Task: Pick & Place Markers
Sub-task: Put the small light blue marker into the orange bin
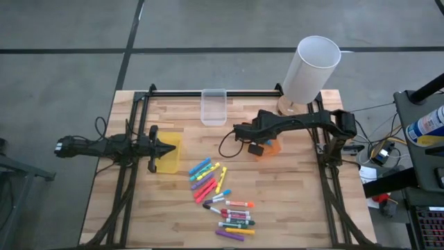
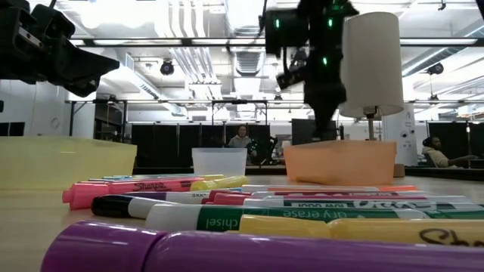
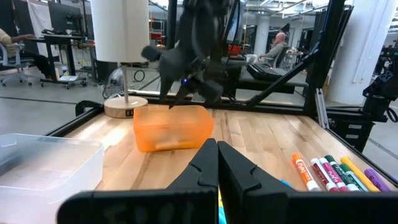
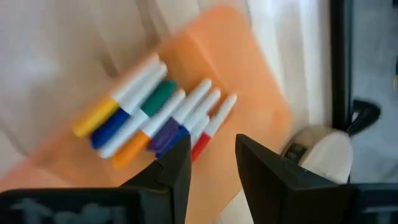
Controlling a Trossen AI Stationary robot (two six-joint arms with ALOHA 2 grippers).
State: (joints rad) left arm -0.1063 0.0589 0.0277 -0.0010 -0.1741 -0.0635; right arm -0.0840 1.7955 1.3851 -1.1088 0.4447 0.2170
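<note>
my right gripper [image 4: 211,163] hovers just above the orange bin [image 1: 269,146], its fingers [image 4: 177,165] parted a little and holding nothing. several slim markers [image 4: 155,112] lie side by side inside that bin. more markers [image 1: 220,199] lie loose on the tabletop [image 1: 291,201], nearer the front edge than the bin. my left gripper [image 3: 217,163], fingers pressed together and empty, waits over the yellow bin [image 1: 168,154].

Your left arm lies low and level along the table's left side, its dark two-finger left gripper [image 1: 166,148] pressed closed, tips touching. Your right arm reaches in from the right, its dark right gripper [image 4: 211,158] pointing down, fingers slightly parted.
</note>
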